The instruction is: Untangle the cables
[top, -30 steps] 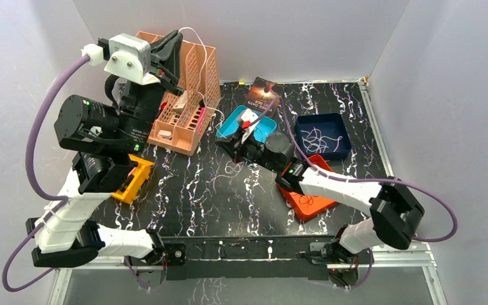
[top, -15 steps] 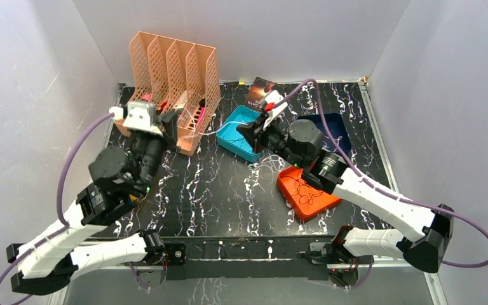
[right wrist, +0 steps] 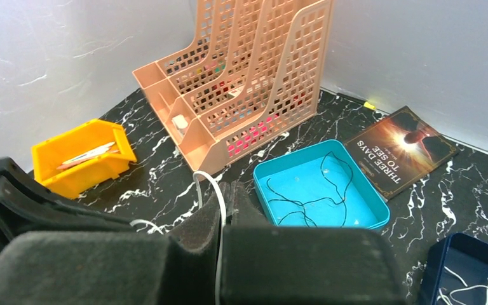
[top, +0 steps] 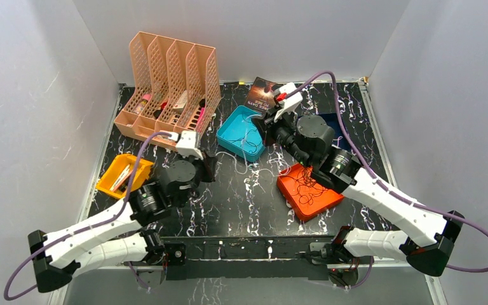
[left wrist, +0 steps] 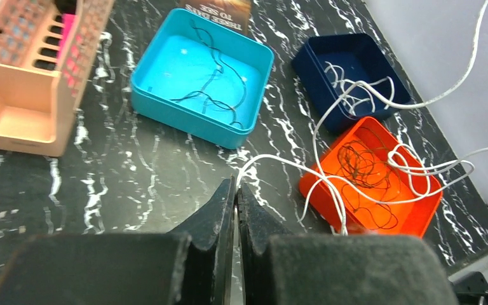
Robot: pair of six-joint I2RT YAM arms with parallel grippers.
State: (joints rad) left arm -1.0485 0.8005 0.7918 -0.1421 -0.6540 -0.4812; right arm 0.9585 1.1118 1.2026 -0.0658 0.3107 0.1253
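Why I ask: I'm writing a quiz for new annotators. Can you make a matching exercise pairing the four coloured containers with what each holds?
Containers:
1. teal tray
2. navy tray
3. orange tray
4. yellow bin

Contents:
A. white cable alone
B. pale sticks
C. dark cable alone
D. dark tangle crossed by white loops

Pairs: 1-C, 2-A, 3-D, 4-B.

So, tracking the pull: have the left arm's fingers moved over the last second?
Yes. The left fingers swung away from the peach file rack, ending down-right of it in the overhead view.
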